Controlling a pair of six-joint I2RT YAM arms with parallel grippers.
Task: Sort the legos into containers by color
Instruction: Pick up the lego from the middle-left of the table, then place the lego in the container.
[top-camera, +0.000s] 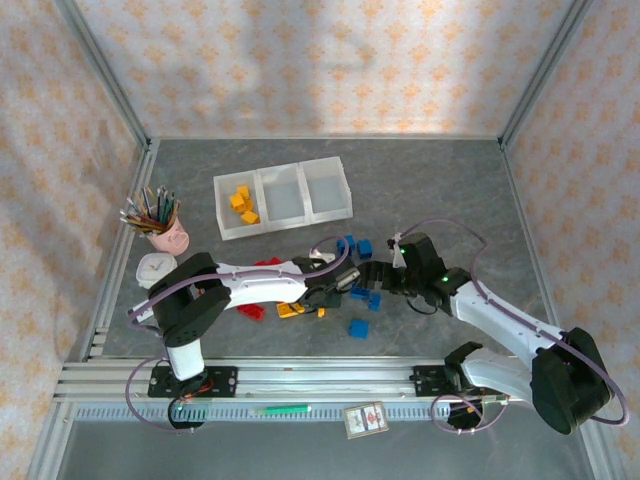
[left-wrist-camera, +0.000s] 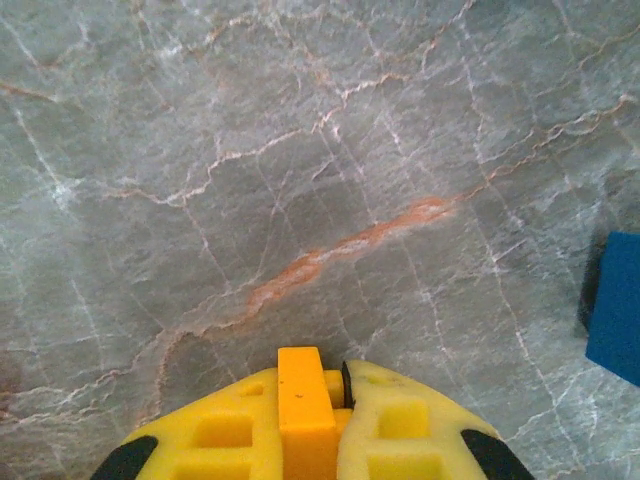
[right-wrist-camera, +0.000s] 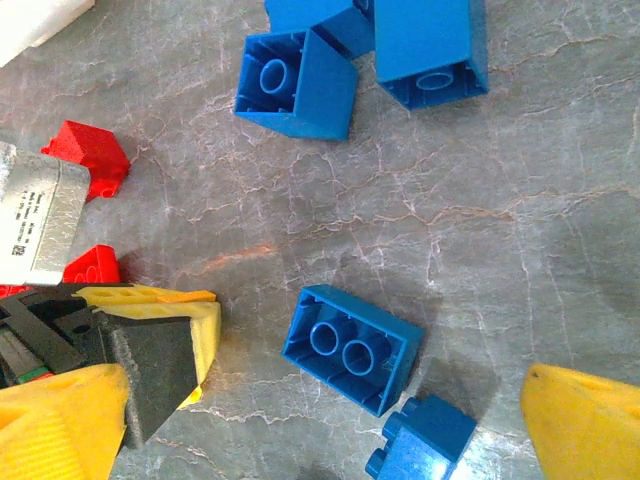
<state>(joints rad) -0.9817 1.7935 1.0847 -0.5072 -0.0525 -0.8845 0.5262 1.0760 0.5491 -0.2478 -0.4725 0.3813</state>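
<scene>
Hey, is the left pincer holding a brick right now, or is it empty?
Holding one: the left pincer is shut on an orange lego, which is clamped between its yellow fingers.

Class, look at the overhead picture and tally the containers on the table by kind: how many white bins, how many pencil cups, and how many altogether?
White bins: 3
Pink pencil cup: 1
Total: 4

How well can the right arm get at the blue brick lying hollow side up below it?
Probably yes, easily: the right gripper is open, with the blue brick between its fingers. A smaller blue brick lies close and could get nudged.
</scene>
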